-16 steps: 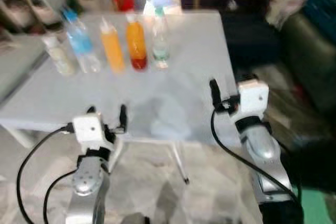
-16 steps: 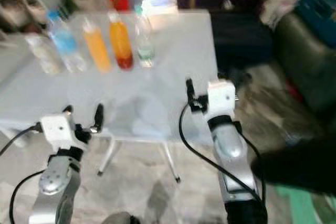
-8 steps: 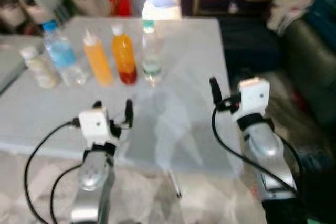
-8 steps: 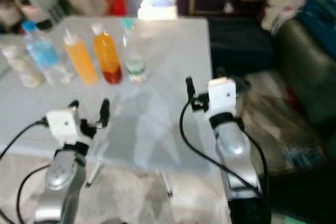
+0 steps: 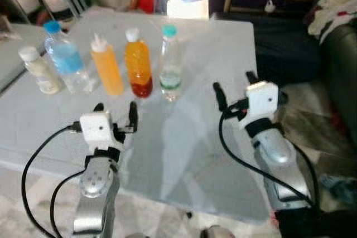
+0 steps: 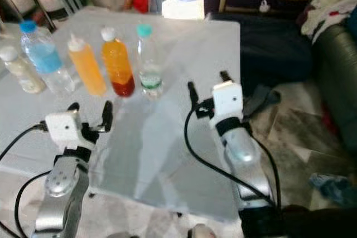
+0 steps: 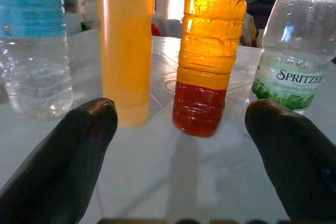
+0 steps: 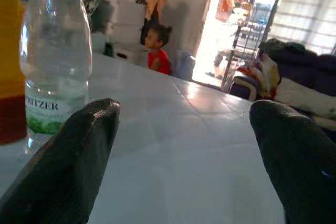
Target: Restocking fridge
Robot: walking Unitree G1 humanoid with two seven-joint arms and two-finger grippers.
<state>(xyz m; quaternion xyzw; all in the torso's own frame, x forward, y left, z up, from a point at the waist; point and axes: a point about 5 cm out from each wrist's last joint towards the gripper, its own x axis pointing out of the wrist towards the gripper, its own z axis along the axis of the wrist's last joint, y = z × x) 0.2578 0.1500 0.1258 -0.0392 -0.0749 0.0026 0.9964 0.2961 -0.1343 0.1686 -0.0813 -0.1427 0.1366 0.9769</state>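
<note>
I had both arms raised over the near half of the table (image 5: 184,154), five bottles standing in a row toward its far left edge. From the left corner inward: a small cream bottle (image 5: 39,72), a blue water bottle (image 5: 66,59), a squeeze bottle (image 5: 106,66) of pale orange, a juice bottle (image 5: 138,64) orange over red, and a clear Spritzer bottle (image 5: 170,65) with a teal cap. All stood upright, close beside one another, gaps narrow.

My left gripper (image 5: 116,116) hovered just short of the row, jaws apart and empty; in its wrist view the fingers (image 7: 68,150) framed the squeeze and juice bottles. My right gripper (image 5: 233,88) hung over the table's right side, jaws also spread wide, with the Spritzer off to its left.

I judged the full bottles fairly heavy for their size and top-tall, so easy to tip. The ribbed juice bottle looked stiff and grippy at its waist. The Spritzer showed droplets, so likely slick and thin-walled; I would take it low on the label band, squeezing gently. The squeeze bottle would be soft, so mid-body.
</note>
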